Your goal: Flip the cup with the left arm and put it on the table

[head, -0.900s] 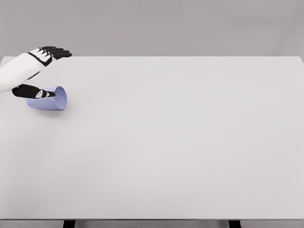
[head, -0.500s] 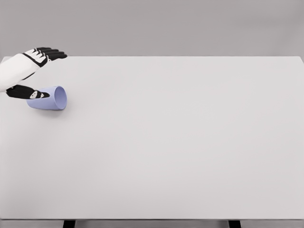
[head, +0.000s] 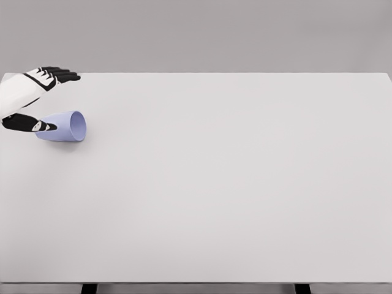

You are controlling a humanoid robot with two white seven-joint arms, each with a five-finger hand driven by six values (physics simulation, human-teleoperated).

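cup: lavender cup (head: 61, 127) on its side at the bench's far-left, mouth facing right, long axis left-right.
left hand: left hand (head: 33, 98) at the cup's base end, fingers spread, thumb touching or just beside the base; grasping nothing.
bench: white bench (head: 233, 184); left edge close, wide open room right and near.

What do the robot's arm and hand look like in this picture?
Only the left arm shows. It has a smooth white shell. The left hand is white on its back, with black fingers and a black thumb bearing a small white mark.
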